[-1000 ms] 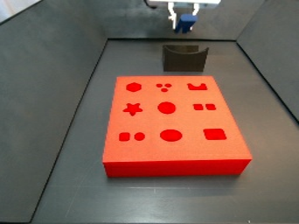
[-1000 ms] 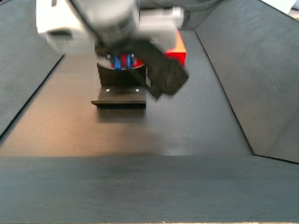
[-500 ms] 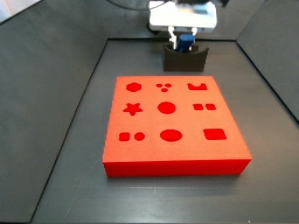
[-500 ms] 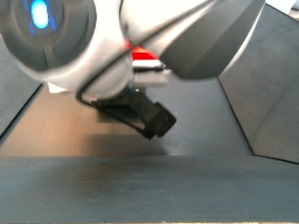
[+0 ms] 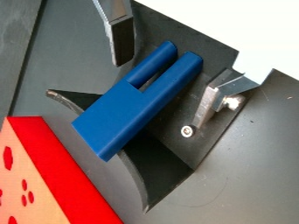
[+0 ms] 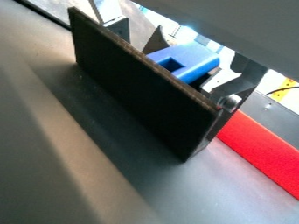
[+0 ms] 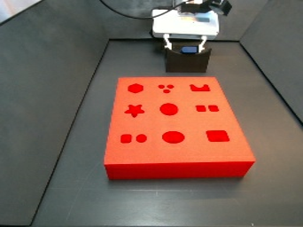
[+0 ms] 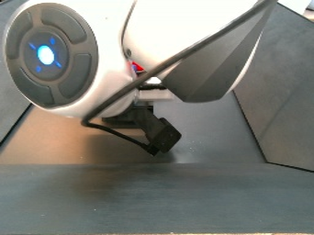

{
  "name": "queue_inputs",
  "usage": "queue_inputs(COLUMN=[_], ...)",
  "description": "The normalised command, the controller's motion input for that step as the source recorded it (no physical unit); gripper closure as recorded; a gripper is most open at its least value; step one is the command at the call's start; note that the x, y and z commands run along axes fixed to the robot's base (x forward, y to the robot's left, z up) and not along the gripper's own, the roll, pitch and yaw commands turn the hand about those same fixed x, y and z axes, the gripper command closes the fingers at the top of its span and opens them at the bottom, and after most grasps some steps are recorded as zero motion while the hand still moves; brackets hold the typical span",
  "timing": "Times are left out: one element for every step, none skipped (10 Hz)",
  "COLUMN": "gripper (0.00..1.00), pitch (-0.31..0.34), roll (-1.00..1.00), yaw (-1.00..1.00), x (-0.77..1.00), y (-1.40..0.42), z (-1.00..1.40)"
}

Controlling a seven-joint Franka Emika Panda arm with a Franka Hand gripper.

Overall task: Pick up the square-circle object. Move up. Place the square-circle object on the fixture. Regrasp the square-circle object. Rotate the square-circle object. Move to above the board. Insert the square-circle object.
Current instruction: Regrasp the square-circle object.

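Though arm-blocked in a side view (image 8: 147, 83), square-circle object (image 5: 135, 101) on fixture (image 5: 176, 162), gripper (image 5: 176, 61) jaws released.

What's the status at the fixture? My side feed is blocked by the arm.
Hand open, down at the fixture. Square-circle object resting in the fixture's notch, fingers on either side, not touching. Nothing in the way.

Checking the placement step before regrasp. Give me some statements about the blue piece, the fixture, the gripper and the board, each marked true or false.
1. The square-circle object lies in the fixture's notch. True.
2. The gripper stands over the red board. False: it is at the fixture, beyond the board's far edge in a side view.
3. The fingers are clamped on the blue piece. False: they stand apart on either side, with gaps.
4. The piece's pronged end points away from the board. True in a wrist view.
5. The board's holes are all empty. True.
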Motion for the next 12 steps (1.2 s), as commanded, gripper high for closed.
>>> queue_inputs(gripper=[0.00,0.00,0.00,0.00,0.00,0.00,0.00,0.00,0.00,0.00,0.00,0.00], pitch=[0.007,0.012,0.008,0.012,0.020,0.029,0.041,0.050,0.066,0.062,0.052,0.046], roll=[-0.01,0.00,0.04,0.05,0.06,0.06,0.06,0.06,1.00,1.00,1.00,1.00], yaw=[-0.05,-0.04,-0.02,-0.01,-0.01,0.00,0.00,0.00,0.02,0.02,0.02,0.02], x=[-0.01,-0.02,-0.03,-0.04,-0.04,-0.04,-0.03,-0.03,-0.07,-0.07,-0.11,-0.13], y=[0.00,0.01,-0.01,0.00,0.00,0.00,0.00,0.00,-0.92,-1.00,-1.00,-1.00], z=[1.00,1.00,1.00,1.00,0.90,0.67,0.49,0.38,1.00,1.00,0.97,0.94])
